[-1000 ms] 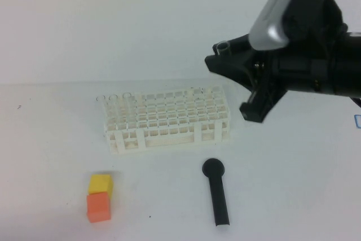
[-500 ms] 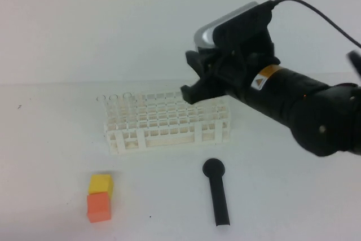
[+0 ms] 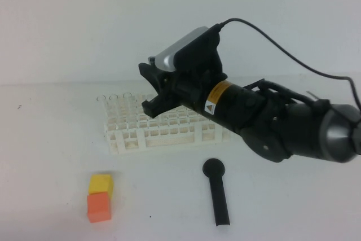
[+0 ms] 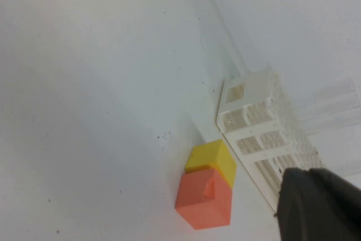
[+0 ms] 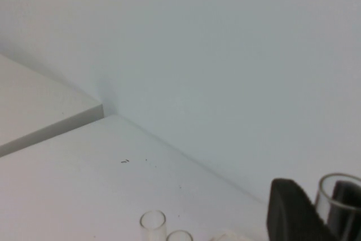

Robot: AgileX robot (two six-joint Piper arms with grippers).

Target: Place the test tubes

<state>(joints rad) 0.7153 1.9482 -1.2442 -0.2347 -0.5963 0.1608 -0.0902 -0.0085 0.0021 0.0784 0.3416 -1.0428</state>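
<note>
- The right claw [image 3: 151, 90] hung above the left part of the white rack [image 3: 169, 128], closed around a glass test tube [image 5: 338, 196].
- Judged step: carrying that tube to a free hole. Other tubes [image 3: 114, 97] stood at the rack's far-left corner.
- Next, the tube needed lining up over an empty hole, then lowering straight.
- The left claw [image 4: 318, 204] waited near the yellow block [image 4: 211, 162] and orange block [image 4: 204, 198]. Its grip could not be told.

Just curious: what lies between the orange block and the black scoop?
Bare table, per high view. Right pincer holds a test tube above the rack; left pincer hangs outside that view.
</note>
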